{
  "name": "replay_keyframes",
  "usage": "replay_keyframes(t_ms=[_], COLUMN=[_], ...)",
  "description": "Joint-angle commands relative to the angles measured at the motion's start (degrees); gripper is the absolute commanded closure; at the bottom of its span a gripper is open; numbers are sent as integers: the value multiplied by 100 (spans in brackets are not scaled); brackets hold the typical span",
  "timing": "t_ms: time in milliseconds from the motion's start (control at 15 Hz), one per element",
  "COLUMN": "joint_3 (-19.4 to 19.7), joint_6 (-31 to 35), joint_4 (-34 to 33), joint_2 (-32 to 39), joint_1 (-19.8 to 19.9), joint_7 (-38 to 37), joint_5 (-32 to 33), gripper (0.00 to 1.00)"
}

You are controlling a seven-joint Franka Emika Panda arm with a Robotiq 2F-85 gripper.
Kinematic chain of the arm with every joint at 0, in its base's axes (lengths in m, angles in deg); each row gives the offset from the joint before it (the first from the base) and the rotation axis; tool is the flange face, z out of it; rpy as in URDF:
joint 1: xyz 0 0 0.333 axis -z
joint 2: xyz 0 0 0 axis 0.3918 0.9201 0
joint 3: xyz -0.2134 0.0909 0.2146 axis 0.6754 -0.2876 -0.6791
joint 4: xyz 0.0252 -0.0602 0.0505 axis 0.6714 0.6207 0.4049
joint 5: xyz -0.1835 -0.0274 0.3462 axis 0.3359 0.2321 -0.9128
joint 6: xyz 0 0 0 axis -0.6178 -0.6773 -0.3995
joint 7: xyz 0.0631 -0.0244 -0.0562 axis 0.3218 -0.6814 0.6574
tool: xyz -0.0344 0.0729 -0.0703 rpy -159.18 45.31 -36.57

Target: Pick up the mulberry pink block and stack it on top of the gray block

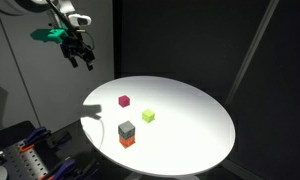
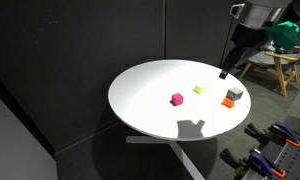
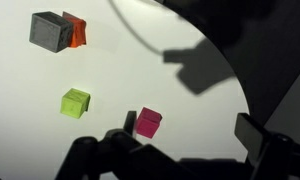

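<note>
The mulberry pink block (image 1: 124, 100) (image 2: 177, 99) (image 3: 147, 122) lies alone on the round white table (image 1: 190, 125). The gray block (image 1: 126, 129) (image 2: 234, 94) (image 3: 50, 30) sits on top of an orange-red cube (image 1: 127, 141) (image 2: 229, 102) (image 3: 77, 31). My gripper (image 1: 81, 55) (image 2: 228, 68) hangs high above the table edge, open and empty. In the wrist view its fingers (image 3: 190, 140) frame the bottom, with the pink block next to the left finger, far below.
A yellow-green cube (image 1: 148, 116) (image 2: 198, 89) (image 3: 75, 101) lies between the pink block and the gray stack. Black curtains surround the table. A rack with orange-handled tools (image 1: 30, 155) stands beside it. A wooden chair (image 2: 275, 65) is behind.
</note>
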Motion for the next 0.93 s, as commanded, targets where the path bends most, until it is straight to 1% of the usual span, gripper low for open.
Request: replay_keyframes(t_ms=[0,467,867], joint_3=[146,207,272], joint_6=[-263,-693,-489], joint_4=[-536,-1248,-1657], joint_2=[337,973,1618], joint_1=[-25,85,121], joint_7=[-47,-321,-506], joint_5=[-178,-331,-432], gripper=[0,0,0])
